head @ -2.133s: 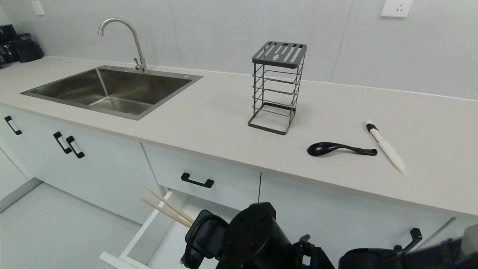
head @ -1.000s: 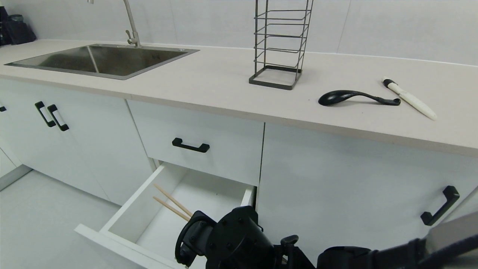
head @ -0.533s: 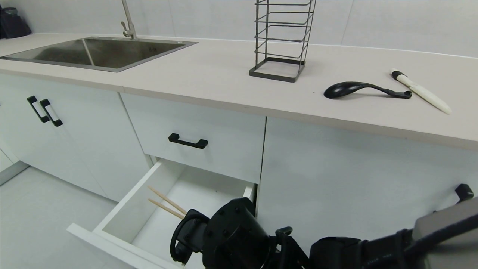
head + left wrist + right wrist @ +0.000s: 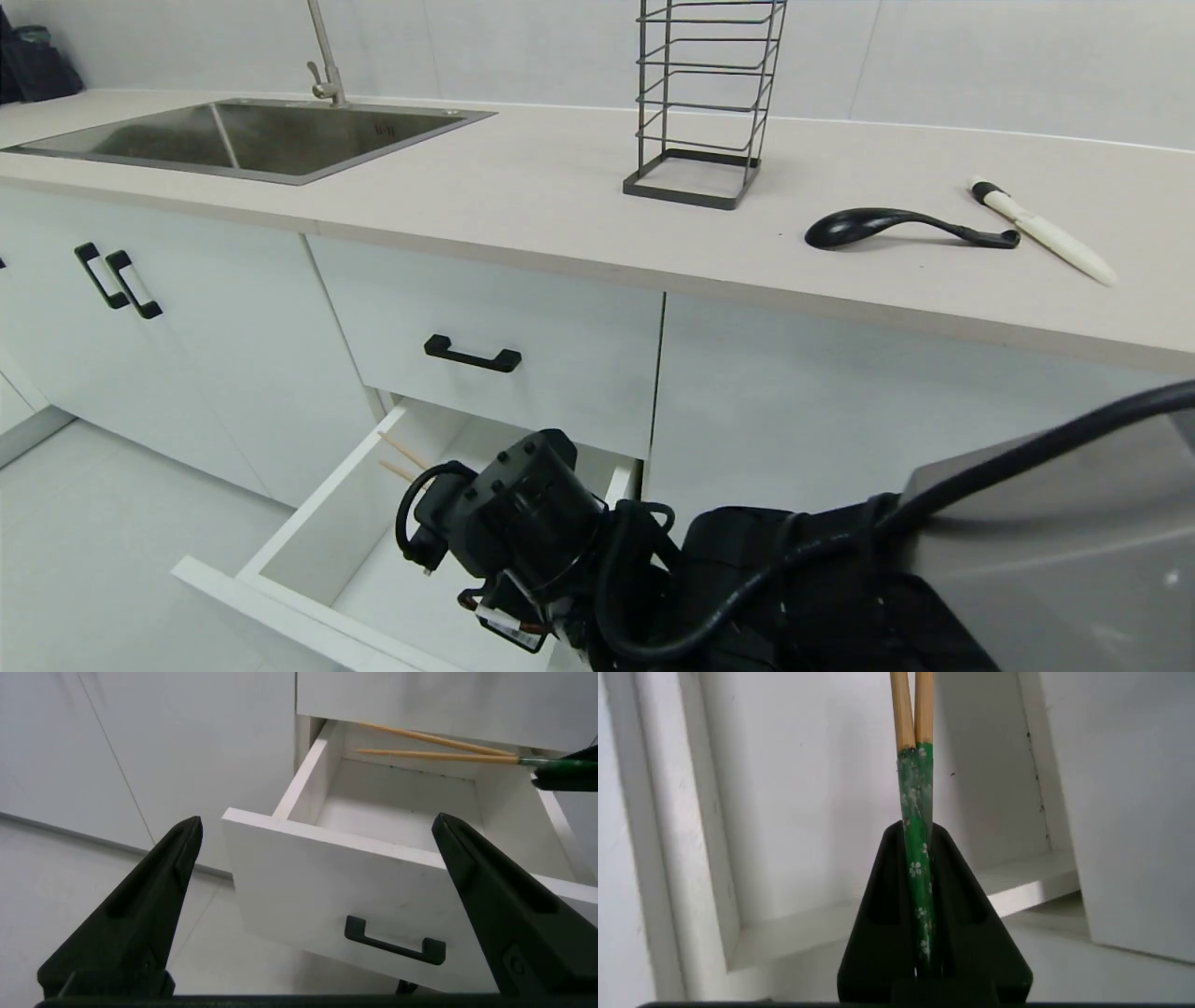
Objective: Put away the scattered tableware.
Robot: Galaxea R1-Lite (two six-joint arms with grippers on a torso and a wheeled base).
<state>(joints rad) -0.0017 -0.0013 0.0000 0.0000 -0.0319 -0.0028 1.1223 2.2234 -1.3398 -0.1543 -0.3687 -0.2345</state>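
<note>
Fingers (image 4: 878, 905) of right gripper (image 4: 915, 845): clamped on chopsticks (image 4: 915, 784), tips over open drawer (image 4: 308, 523), near its left wall. Left gripper (image 4: 318, 826): spread wide, empty, facing drawer front. Counter (image 4: 523, 196) above: black spoon (image 4: 845, 227), white knife (image 4: 1046, 233) just beside its handle; wire rack (image 4: 672, 199); sink (image 4: 168, 140).

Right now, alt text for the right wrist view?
The right gripper, fingers shut, holds a pair of wooden chopsticks by their green flowered ends. Their tips point into the open white drawer.
</note>
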